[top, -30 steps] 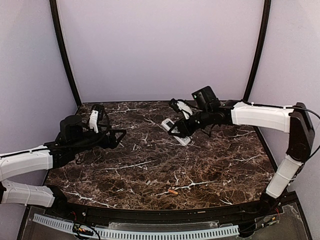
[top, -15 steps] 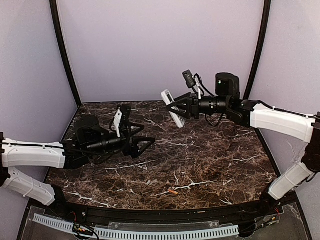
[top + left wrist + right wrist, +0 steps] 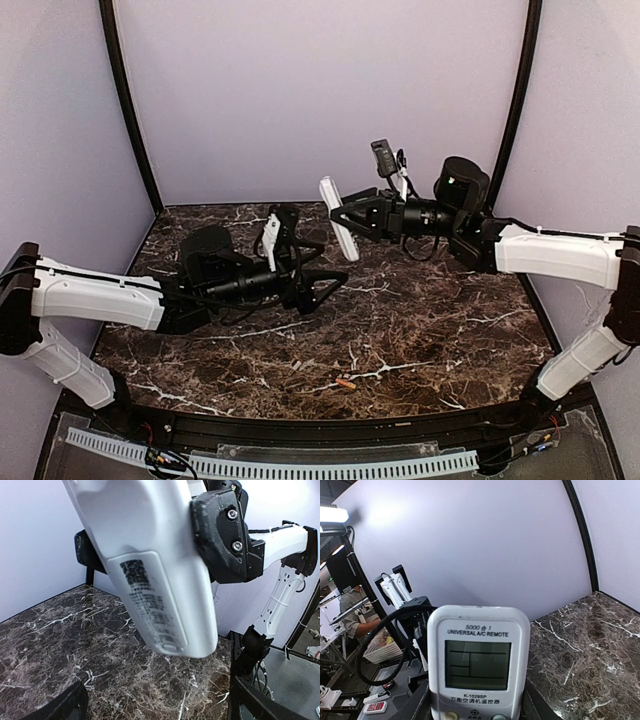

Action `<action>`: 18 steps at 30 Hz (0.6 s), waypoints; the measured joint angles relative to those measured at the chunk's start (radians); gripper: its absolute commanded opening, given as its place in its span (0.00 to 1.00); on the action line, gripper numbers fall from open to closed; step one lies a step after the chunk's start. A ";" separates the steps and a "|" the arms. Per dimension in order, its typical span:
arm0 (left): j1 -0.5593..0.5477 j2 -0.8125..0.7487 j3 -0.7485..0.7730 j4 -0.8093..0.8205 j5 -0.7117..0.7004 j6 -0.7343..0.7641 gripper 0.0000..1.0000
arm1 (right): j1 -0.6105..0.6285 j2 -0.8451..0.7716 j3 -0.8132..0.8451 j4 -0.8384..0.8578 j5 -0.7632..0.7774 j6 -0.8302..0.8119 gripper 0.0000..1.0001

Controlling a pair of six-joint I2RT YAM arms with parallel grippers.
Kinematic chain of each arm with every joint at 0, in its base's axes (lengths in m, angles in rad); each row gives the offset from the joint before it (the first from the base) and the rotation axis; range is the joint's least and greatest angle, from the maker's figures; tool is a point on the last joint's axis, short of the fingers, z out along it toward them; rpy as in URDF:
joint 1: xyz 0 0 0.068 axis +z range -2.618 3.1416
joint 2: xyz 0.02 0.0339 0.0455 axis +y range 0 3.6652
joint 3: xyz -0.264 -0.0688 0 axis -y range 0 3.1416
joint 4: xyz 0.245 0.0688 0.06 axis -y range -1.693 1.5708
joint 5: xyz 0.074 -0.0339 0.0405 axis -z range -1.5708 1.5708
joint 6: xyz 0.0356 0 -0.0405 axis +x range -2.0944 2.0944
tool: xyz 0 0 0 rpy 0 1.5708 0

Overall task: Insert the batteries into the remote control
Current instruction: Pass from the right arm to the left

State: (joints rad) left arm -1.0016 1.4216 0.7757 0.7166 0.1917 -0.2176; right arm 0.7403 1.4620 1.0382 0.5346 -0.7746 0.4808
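Remote control, a flat white rectangular handset [image 3: 337, 218], hangs tilted above the dark marble table [image 3: 430, 330], clamped by the right gripper [image 3: 350, 220]. Just below, the left gripper [image 3: 328, 284] gapes, empty. A slim orange battery [image 3: 346, 382] lies near the front edge.
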 measured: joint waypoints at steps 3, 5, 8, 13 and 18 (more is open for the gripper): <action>0.000 0.008 0.011 0.031 0.040 -0.007 1.00 | 0.017 0.005 -0.005 0.070 -0.040 0.030 0.25; 0.000 0.008 0.011 0.055 0.073 -0.016 1.00 | 0.029 0.013 -0.005 0.103 -0.063 0.043 0.25; 0.000 0.012 0.013 0.082 0.116 -0.029 1.00 | 0.042 0.023 -0.005 0.135 -0.086 0.055 0.25; 0.000 0.026 0.030 0.130 0.172 -0.054 0.97 | 0.050 0.038 -0.006 0.187 -0.118 0.076 0.25; 0.000 0.036 0.034 0.167 0.189 -0.078 0.90 | 0.053 0.063 -0.010 0.243 -0.142 0.106 0.25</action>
State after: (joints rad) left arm -1.0019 1.4574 0.8101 0.8833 0.3805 -0.2955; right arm 0.7933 1.5246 1.0286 0.7780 -0.9169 0.5873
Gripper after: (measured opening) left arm 0.931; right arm 0.484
